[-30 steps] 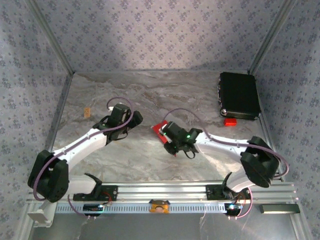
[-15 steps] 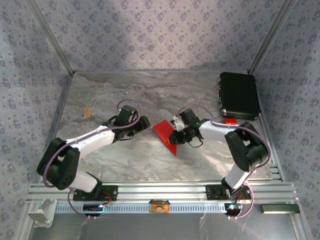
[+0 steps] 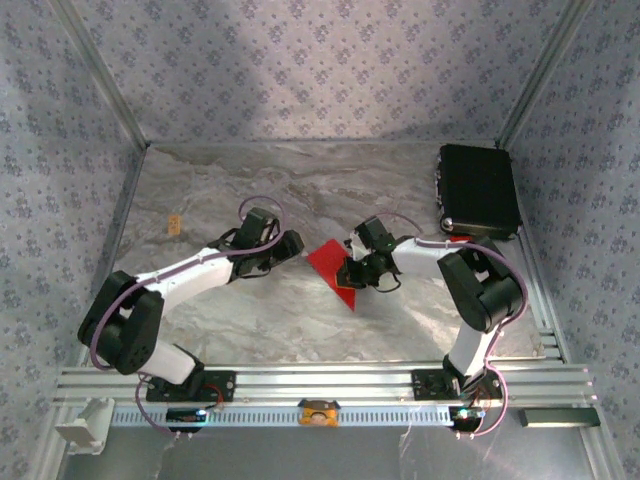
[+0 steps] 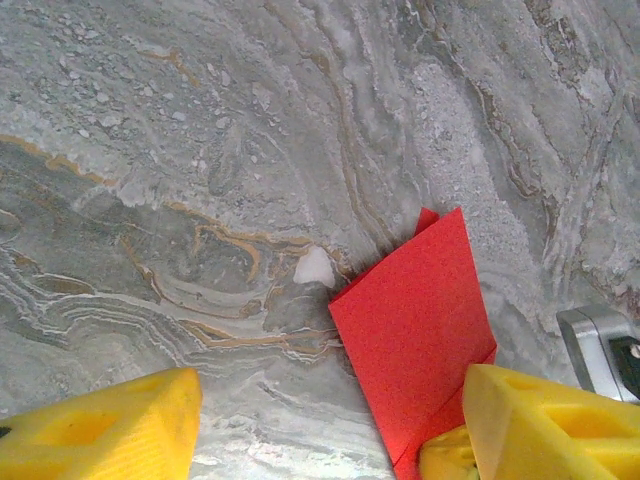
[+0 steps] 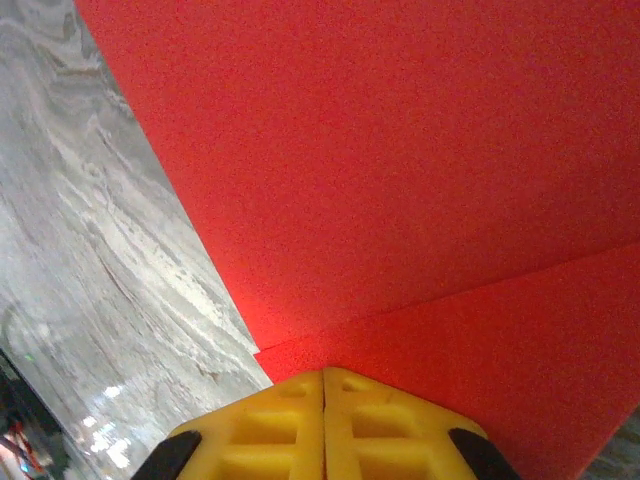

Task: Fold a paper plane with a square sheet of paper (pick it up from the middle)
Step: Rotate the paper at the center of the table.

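Quick check-in from the remote desk. The square sheet of paper (image 3: 326, 262) is lying flat about mid-table, a touch toward the right edge, on the marble-look table (image 3: 230, 330). It reads as a folded wedge rather than a flat square. It's bright red and plain, with a wide side facing the far edge and a sharp point aimed at the near edge.

In the left wrist view I can see more than one layer. A small corner pokes out past the top edge, and there's a folded-over flap along the lower right. The right wrist view has a straight layer edge running across the red, so it's doubled there too.

The right gripper (image 3: 347, 276) is over the right side of the paper, down toward the point. Its yellow fingers (image 5: 280, 430) are pressed tight together with nothing between them, tips right up at the red surface. I can't tell whether they actually bear down on it.

The left gripper (image 3: 291, 243) is just off the paper's left side, jaws spread wide with nothing in them. In its own camera one yellow finger (image 4: 545, 420) overlaps the paper's lower corner, and the other is over bare table.

A black case (image 3: 478, 190) sits in the far right corner, well apart from the paper.
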Tool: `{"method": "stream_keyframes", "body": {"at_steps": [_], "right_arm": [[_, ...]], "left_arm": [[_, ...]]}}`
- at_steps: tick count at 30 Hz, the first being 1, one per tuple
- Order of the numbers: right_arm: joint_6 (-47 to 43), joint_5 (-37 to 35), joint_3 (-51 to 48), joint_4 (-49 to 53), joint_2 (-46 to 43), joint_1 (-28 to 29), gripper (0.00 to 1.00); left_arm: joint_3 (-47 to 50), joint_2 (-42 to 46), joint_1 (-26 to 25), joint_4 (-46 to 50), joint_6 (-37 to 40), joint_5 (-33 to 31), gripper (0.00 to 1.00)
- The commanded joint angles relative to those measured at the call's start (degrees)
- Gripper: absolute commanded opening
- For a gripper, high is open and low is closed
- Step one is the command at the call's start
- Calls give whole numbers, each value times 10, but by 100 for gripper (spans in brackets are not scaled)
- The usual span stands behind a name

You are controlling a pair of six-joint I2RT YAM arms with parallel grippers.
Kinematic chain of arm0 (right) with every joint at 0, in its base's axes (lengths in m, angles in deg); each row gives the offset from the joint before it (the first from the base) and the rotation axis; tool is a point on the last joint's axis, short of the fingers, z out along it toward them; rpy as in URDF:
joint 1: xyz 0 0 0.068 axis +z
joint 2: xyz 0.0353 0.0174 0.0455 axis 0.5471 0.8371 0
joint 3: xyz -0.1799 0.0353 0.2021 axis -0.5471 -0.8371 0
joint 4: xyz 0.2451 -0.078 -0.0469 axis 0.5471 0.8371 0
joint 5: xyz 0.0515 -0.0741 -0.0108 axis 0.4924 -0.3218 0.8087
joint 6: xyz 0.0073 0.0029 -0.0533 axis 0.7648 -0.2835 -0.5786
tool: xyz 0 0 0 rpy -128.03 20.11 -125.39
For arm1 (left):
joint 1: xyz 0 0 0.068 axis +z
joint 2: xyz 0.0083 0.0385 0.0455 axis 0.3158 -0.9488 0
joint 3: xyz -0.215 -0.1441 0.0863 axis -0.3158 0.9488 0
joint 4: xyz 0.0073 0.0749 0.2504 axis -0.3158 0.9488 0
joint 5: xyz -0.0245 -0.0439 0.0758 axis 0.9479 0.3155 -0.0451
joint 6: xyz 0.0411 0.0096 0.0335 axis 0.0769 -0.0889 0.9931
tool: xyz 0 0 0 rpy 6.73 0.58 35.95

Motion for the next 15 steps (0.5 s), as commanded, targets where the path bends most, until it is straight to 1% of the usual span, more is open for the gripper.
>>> {"method": "stream_keyframes", "body": {"at_steps": [1,5,10,13,15], "right_arm": [[94,-49,-22,-2,12,-4,7],[194,-61,-54,-48,2,-8,6],[355,-94,-131,-159,-20,-4,6],[405,-106,-156,-206,-27,5,6],[411,-108,-164,-243,-37,13,7]], "left_arm": [[-19,-8,-2,-11,-3,15,69],[-14,-10,-3,-22,-8,24,68],[-8,-14,-2,-38,-13,35,68],[-13,-16,-3,-35,-11,39,68],[-12,-15,-2,-37,-12,42,68]]}}
